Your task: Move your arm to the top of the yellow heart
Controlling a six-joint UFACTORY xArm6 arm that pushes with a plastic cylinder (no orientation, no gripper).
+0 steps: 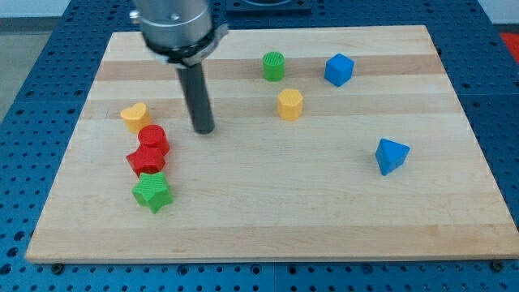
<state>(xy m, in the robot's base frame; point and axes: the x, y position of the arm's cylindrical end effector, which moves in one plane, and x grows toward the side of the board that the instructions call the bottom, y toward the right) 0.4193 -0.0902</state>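
The yellow heart [135, 116] lies near the board's left edge. My tip [203, 129] rests on the board to the right of the heart, a little lower in the view and well apart from it. The dark rod rises from the tip to the grey arm housing at the view's top. Just below the heart sit a red round block [153, 139] and a red star [144, 161], touching each other. A green star [152, 193] lies below them.
A green cylinder [274, 66], a yellow hexagon [289, 104] and a blue cube [339, 70] lie at the upper middle and right. A blue angular block [392, 155] lies at the right. The wooden board [268, 235] sits on a blue perforated table.
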